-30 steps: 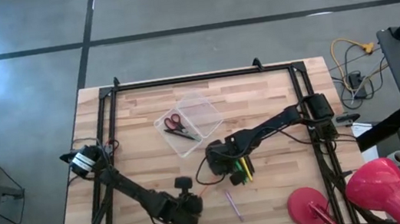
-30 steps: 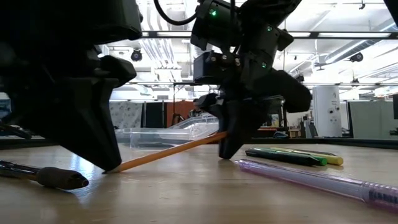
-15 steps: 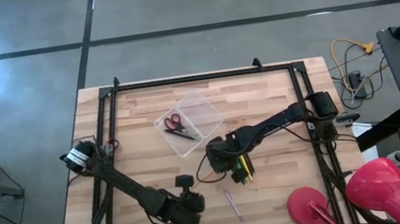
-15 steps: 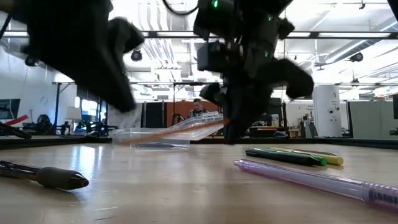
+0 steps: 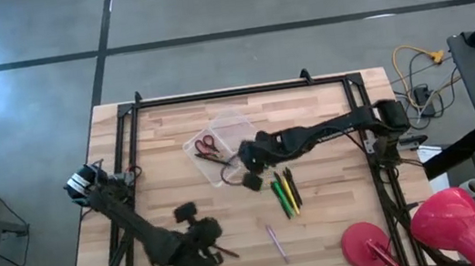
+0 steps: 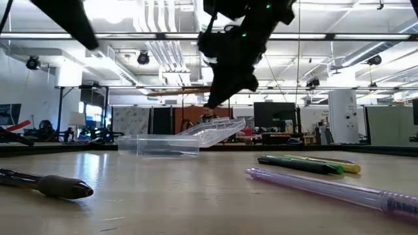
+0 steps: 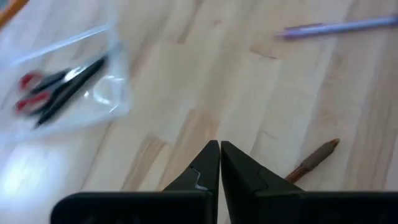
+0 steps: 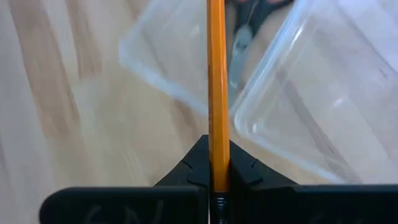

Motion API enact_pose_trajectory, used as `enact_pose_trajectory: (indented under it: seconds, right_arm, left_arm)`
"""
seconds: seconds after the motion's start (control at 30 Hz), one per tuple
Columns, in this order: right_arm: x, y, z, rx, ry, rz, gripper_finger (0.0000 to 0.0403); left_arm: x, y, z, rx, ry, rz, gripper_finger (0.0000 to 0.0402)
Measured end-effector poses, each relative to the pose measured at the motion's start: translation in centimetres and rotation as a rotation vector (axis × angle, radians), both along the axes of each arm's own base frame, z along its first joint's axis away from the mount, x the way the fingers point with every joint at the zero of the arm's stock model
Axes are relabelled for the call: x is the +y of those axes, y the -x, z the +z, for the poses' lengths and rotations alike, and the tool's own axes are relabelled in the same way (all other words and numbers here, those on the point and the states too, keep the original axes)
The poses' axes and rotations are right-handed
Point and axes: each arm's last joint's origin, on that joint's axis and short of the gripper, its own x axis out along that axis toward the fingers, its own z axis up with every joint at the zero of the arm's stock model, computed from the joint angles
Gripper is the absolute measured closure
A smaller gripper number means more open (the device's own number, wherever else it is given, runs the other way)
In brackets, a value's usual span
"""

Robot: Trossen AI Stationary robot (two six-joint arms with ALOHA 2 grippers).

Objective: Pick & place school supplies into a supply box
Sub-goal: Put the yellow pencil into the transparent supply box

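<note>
Two dark arms work over the wooden table (image 5: 165,142). The right gripper (image 8: 217,163) has its fingers clamped on an orange pencil (image 8: 216,74), which runs straight out ahead of the fingers; in the right wrist view the pencil reaches over the near wall of the clear supply box (image 8: 311,93), with the table below. In the high view this gripper hangs at the box's edge, near the middle of the table, and in the low view it is raised well above the tabletop with the pencil held roughly level.

The supply box (image 5: 231,138) lies toward the far middle of the table. Red-handled scissors (image 5: 205,145) lie inside it, with a black pen (image 7: 71,79) beside them.

The left gripper (image 7: 219,163) is near the table's front edge, on the left arm's side, its fingers pressed together and holding nothing. A brown-tipped pencil (image 7: 313,159) lies on the wood just beside it.

A green pen (image 5: 279,197) and a yellow pen (image 5: 289,192) lie side by side, with another dark one beside them, on the table below the right arm, and a purple pen (image 5: 276,243) lies nearer the front edge, apart from them.
</note>
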Motion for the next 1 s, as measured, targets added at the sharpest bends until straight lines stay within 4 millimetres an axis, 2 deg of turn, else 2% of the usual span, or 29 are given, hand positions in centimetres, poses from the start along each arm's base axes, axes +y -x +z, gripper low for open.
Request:
enact_pose_trajectory:
  seconds: [0.13,0.33,0.43,0.57,0.83,1.0]
  right_arm:
    - [-1.6,-1.1,-0.5,-0.089,-0.075,-0.125,0.0394]
    - [-4.6,-2.5,-3.3,-0.018,-0.191,-0.159,0.0392]
    - [-5.1,-3.2,-5.1,0.034,-0.235,-0.174,0.0391]
    - [-5.1,-4.5,-5.9,0.048,-0.282,-0.162,0.0390]
    - [-5.2,-6.0,-3.6,0.017,-0.269,-0.154,0.0390]
    - [-5.7,-6.8,-0.4,-0.046,-0.244,-0.162,0.0390]
  left_arm:
    - [-0.4,1.0,0.0,-0.044,0.037,0.140,0.0402]
    - [-0.6,1.3,0.2,-0.144,0.071,0.244,0.0402]
    - [-0.4,1.3,0.7,-0.242,0.083,0.314,0.0402]
    - [0.2,1.7,1.8,-0.357,0.120,0.392,0.0402]
    - [0.7,2.2,2.8,-0.382,0.144,0.402,0.0402]
    - [1.0,2.5,2.7,-0.363,0.114,0.412,0.0402]
